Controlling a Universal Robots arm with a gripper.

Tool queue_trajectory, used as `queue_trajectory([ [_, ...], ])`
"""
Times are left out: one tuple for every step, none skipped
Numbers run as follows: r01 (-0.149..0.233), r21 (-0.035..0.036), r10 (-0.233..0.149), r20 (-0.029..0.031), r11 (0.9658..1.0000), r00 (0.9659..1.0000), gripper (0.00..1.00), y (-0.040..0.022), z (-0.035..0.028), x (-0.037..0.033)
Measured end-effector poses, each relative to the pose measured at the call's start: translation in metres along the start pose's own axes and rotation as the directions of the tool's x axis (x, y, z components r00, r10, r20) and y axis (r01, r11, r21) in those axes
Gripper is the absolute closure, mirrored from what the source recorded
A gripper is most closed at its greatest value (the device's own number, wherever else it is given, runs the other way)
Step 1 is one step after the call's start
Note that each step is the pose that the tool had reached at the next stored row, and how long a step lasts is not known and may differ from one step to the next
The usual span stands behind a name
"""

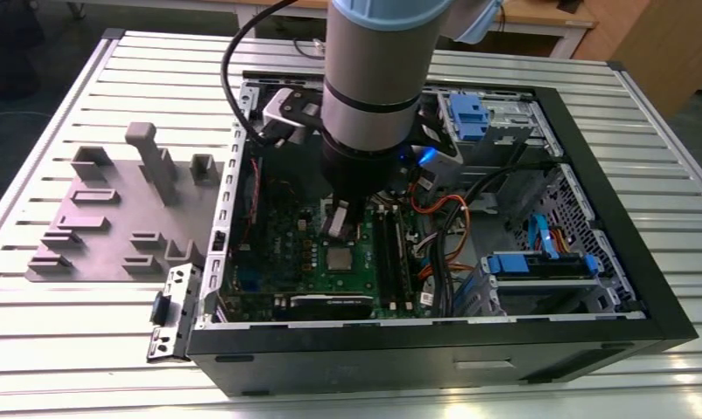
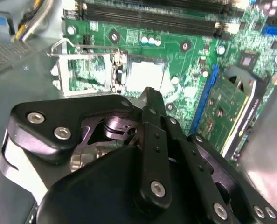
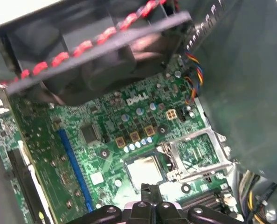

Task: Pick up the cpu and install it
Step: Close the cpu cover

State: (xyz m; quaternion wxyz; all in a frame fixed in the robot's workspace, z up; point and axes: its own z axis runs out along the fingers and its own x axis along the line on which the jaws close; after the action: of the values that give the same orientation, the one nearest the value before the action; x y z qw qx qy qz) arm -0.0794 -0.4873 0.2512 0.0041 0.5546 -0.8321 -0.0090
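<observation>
Just above the flat, silvery square cpu (image 3: 143,170), the black end effector (image 3: 150,189) hangs pinched closed, empty.

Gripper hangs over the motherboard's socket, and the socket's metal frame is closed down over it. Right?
No. The metal frame is swung open beside the socket, as the first wrist view shows. The gripper does hang over the socket.

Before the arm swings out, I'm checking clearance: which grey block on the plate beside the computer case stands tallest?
The narrow upright post on the plate: it rises well above the low blocks around it.
</observation>
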Motion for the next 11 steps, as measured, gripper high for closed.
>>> queue_trajectory([
  [0.001, -0.0008, -0.001, 0.0024, 1.0000, 1.0000, 0.89, -0.0013, 0.0001, -0.0006],
  [0.002, -0.0011, -0.002, 0.0031, 1.0000, 1.0000, 0.89, -0.0023, 0.0002, -0.0010],
  [0.002, -0.0012, -0.002, 0.0033, 1.0000, 1.0000, 0.89, -0.0033, 0.0003, -0.0014],
  [0.003, -0.0014, -0.003, 0.0032, 1.0000, 1.0000, 0.89, -0.0045, 0.0003, -0.0019],
  [0.004, -0.0014, -0.004, 0.0034, 1.0000, 1.0000, 0.89, -0.0054, 0.0005, -0.0023],
  [0.004, -0.0014, -0.004, 0.0035, 1.0000, 1.0000, 0.89, -0.0062, 0.0006, -0.0026],
  [0.004, -0.0015, -0.004, 0.0034, 1.0000, 1.0000, 0.89, -0.0064, 0.0006, -0.0026],
  [0.004, -0.0015, -0.004, 0.0034, 1.0000, 1.0000, 0.89, -0.0068, 0.0008, -0.0028],
  [0.004, -0.0015, -0.004, 0.0035, 1.0000, 1.0000, 0.89, -0.0071, 0.0009, -0.0029],
  [0.004, -0.0015, -0.004, 0.0035, 1.0000, 1.0000, 0.89, -0.0071, 0.0009, -0.0030],
  [0.004, -0.0015, -0.004, 0.0035, 1.0000, 1.0000, 0.89, -0.0071, 0.0010, -0.0030],
])
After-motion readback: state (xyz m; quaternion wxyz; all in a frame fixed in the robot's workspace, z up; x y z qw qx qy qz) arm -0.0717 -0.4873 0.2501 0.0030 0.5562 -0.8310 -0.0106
